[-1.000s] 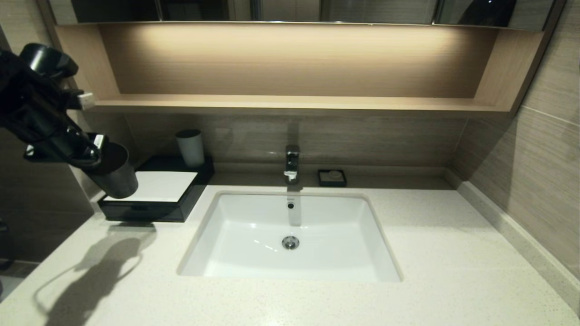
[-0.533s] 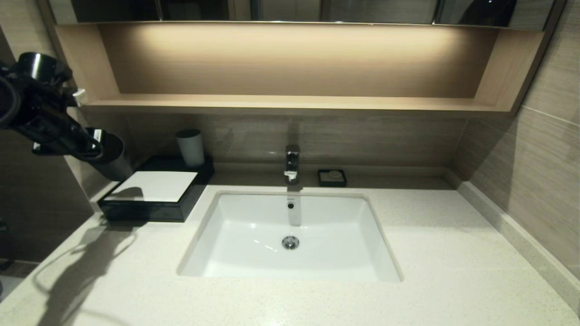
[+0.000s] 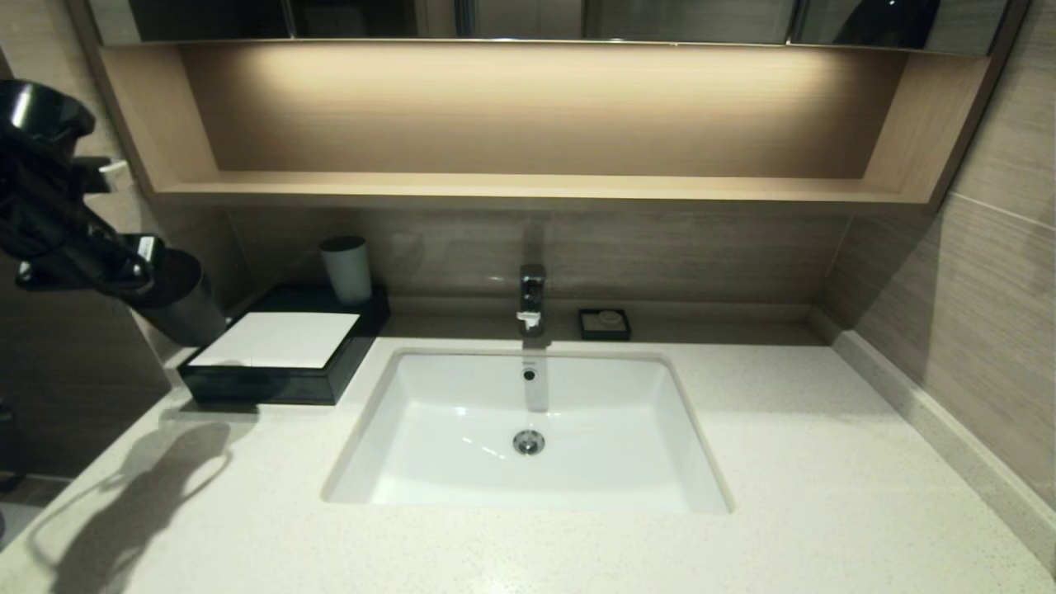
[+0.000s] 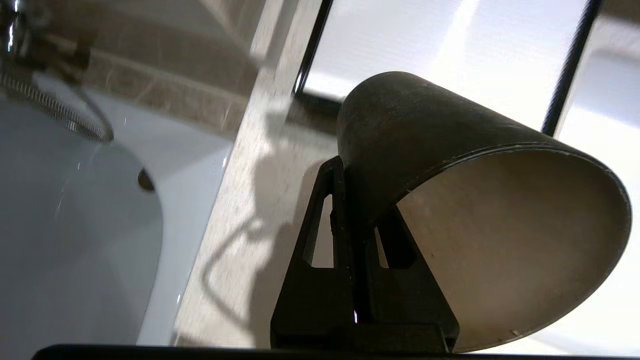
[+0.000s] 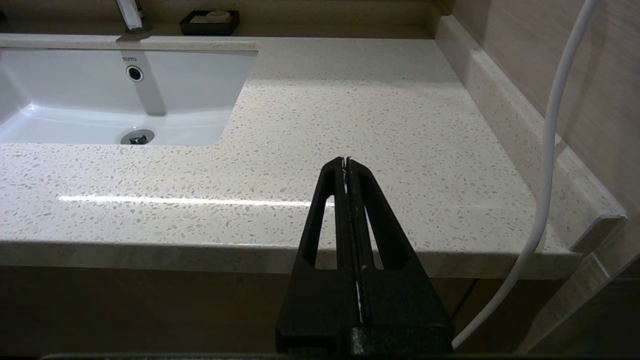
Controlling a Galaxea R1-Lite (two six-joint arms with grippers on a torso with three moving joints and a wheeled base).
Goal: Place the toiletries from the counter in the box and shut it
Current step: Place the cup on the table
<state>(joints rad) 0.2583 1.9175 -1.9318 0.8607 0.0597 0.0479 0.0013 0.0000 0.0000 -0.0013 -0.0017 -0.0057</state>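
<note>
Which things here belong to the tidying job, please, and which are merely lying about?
Job: black box, counter, left gripper shut on a dark cup; soap visible in its dish.
Lying about: pale cup at the box's back, faucet, soap dish, basin, wooden shelf; right gripper parked shut over the counter's front edge.

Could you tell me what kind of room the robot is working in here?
Most likely a hotel-style bathroom vanity: a white basin sunk into a speckled stone counter, a chrome faucet behind it, and a small black soap dish by the wall.
</note>
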